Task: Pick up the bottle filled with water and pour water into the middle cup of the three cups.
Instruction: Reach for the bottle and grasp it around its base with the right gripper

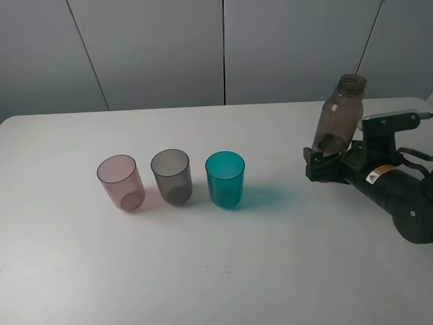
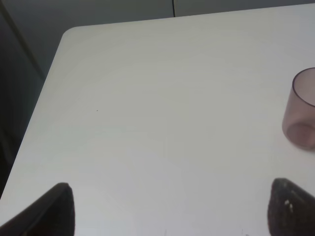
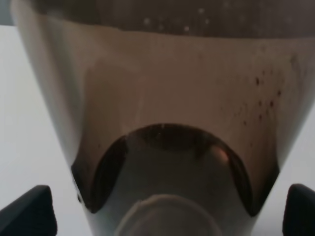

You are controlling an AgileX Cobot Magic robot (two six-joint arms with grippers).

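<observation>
Now the right gripper, reaching in from the right, is open around the bottle near its base, not yet holding it.

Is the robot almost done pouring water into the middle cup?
Not yet. Done: the right hand has reached the bottle near its base. Now: its open fingers are around the bottle, which stands on the table, well to the right of the teal cup. Left: grip the bottle, carry it to the grey middle cup, which shows no water, and pour.

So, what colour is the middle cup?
Smoky grey, see-through; the exterior high view shows the middle cup best.
</observation>
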